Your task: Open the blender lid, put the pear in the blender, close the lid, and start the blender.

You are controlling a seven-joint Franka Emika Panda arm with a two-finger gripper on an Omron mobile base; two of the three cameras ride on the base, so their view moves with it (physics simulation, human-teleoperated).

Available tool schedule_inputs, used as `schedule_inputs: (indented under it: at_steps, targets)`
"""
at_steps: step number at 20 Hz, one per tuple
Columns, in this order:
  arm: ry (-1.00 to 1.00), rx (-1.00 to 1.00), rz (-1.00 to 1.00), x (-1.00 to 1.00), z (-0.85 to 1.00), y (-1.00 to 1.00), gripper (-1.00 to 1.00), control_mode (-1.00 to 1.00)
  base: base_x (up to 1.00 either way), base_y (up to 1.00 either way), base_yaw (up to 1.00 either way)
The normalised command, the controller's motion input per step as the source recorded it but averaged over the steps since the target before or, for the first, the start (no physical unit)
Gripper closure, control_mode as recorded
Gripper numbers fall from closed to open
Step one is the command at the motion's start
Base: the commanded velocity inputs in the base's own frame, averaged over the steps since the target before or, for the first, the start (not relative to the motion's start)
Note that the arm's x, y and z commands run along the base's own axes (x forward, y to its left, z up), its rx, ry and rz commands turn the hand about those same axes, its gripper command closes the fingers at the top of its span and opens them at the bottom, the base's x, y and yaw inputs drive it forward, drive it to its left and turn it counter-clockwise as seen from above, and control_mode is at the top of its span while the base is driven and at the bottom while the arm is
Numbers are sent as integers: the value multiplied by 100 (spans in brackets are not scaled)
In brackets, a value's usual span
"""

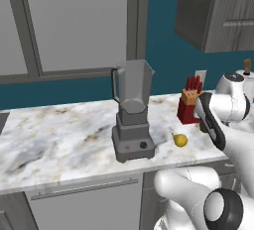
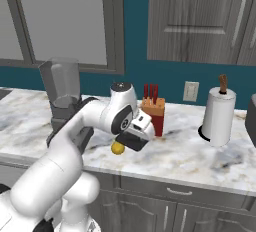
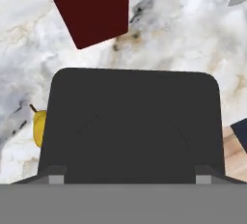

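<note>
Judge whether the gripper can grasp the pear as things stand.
Probably not yet: the gripper is closed on the blender lid, so its jaws are occupied. The pear lies unobstructed on the counter, beside the blender.

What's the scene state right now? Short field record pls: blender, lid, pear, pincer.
blender: on the counter, jar top uncovered
blender lid: black square, held between the pincer tips
pear: on the counter, right of the blender base, not yet in the jar
pincer: closed on the lid, above the counter near the knife block
</note>
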Motion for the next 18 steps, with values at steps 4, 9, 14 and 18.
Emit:
schedule_inputs:
  at_steps: [4, 9, 14, 18]
  targets:
    - [17, 0, 0, 36, -71, -46, 100, -100, 0, 0, 0]
    - [8, 4, 3, 26, -53, -59, 100, -100, 0, 0, 0]
    - [1, 3, 2, 25, -40, -23, 100, -100, 0, 0, 0]
    - [0, 0, 4, 33, -33, -4, 100, -100, 0, 0, 0]
